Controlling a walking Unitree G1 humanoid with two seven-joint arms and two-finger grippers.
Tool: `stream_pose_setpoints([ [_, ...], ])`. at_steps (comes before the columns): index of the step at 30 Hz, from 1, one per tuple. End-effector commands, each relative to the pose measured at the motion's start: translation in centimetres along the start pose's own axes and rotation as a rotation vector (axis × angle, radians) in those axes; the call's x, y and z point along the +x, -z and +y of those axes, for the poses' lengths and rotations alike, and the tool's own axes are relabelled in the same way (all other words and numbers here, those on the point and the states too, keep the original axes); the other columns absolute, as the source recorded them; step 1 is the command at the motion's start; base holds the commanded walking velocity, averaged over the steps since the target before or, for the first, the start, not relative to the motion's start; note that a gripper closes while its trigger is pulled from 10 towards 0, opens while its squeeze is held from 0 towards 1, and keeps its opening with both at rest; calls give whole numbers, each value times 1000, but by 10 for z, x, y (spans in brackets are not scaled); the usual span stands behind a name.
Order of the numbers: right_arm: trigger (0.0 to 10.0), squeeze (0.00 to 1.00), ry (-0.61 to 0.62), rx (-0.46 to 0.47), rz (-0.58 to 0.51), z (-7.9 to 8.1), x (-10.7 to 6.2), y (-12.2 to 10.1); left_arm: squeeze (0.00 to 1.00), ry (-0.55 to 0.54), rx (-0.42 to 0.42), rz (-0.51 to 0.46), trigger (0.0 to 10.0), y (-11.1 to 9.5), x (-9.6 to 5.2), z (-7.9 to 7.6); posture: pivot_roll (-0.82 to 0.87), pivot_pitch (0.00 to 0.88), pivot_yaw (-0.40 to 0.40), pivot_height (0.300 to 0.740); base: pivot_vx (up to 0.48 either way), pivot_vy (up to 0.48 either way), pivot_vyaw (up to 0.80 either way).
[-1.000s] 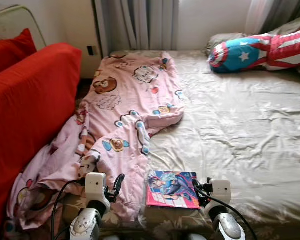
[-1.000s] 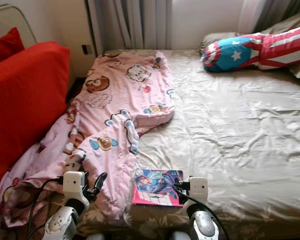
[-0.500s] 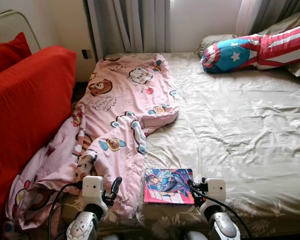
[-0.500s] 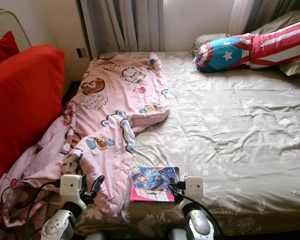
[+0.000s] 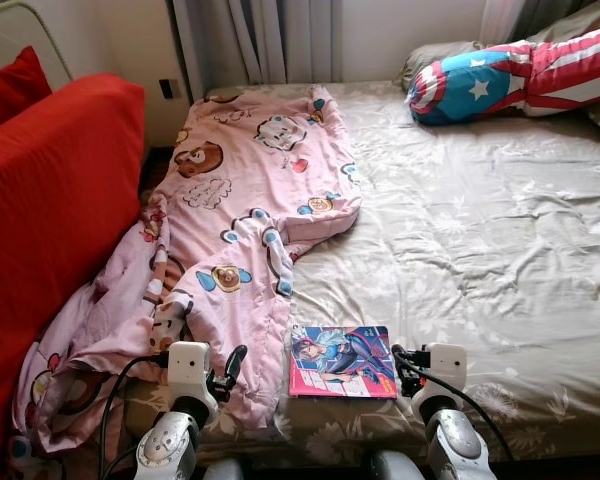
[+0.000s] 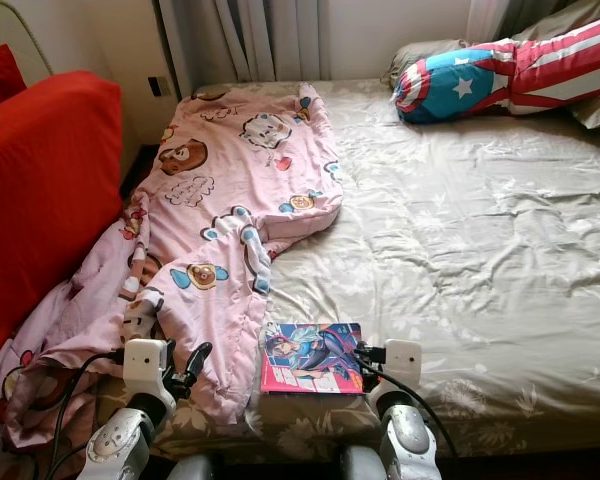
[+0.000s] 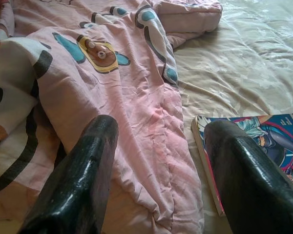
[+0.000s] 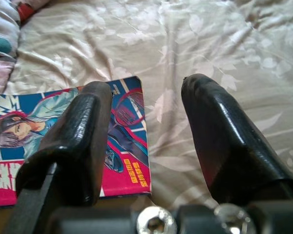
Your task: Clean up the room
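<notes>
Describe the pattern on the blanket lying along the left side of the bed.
The blanket is pink with cartoon characters; the left eye view shows it best.

Red sofa (image 5: 50,200) left of bed; grey curtains (image 5: 260,40) behind; possibly wall socket (image 5: 166,88).

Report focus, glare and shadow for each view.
Both eye views: sharp, even daylight, mild sheen on the bedsheet. Left wrist view: blanket sharp, near fingers soft, book partly hidden. Right wrist view: book sharp, fingers slightly blurred and shaded.
</notes>
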State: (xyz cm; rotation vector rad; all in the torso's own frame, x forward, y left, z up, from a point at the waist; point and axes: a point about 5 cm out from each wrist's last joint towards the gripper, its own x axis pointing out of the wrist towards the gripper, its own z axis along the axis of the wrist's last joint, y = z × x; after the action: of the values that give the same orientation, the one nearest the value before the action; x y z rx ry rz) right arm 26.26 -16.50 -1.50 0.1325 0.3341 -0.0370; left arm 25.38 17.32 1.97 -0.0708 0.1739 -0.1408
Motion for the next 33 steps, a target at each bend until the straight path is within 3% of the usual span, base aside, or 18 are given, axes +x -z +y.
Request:
stream_pose_setpoints([
  [1,10000,0,15,13,26,-1,-3,6,0,-1,6,18,10000,2,-4,4,9,136,34,628,0,0,0],
  [11,10000,0,28,38,54,0,6,0,0,-12,19,37,10000,6,-14,13,31,154,46,616,0,0,0],
  [16,10000,0,44,42,46,-4,5,0,0,-6,21,39,10000,5,-12,11,34,160,51,590,0,0,0],
  [25,10000,0,66,71,53,-5,6,0,0,5,26,49,10000,7,-17,10,55,177,69,590,0,0,0],
  [31,10000,0,67,282,77,-6,13,-5,0,4,47,56,10000,7,-23,15,88,186,86,590,0,0,0],
  [33,10000,0,65,283,74,-7,14,-7,0,3,50,57,10000,7,-24,16,94,189,89,590,0,0,0],
])
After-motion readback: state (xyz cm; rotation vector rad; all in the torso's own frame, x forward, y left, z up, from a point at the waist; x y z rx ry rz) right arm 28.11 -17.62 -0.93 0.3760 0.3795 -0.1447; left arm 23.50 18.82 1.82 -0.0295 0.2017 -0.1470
